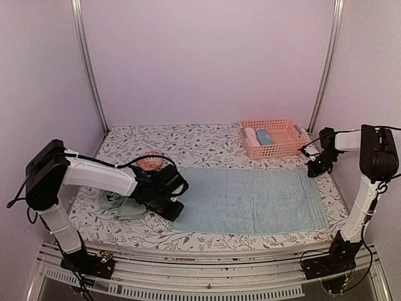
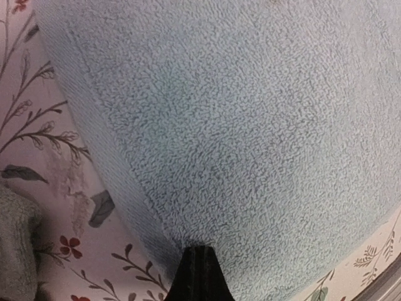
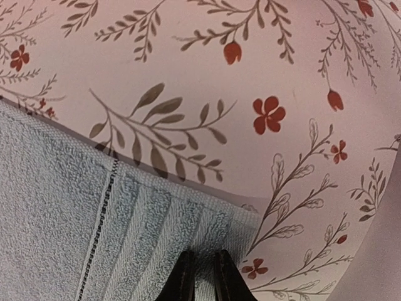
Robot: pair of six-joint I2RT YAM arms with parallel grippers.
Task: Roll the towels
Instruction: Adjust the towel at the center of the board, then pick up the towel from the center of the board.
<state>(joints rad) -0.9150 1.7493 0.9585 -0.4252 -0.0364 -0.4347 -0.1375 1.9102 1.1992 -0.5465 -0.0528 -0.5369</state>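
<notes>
We saw left claw (image 2: 198, 273) closed tight at blue towel (image 1: 250, 200) edge, lower centre | right claw (image 3: 202, 276) narrow over its corner, grip unclear

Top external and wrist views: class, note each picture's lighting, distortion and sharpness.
Top external view: soft even light, pinkish cast, the light blue towel sharp, no glare. Left wrist view: wide-angle bulge curves the towel's edge; terry loops crisp, shadow darkens the bottom beside the left gripper. Right wrist view: same curving, pink tint on the floral tablecloth, towel hem in focus.
</notes>
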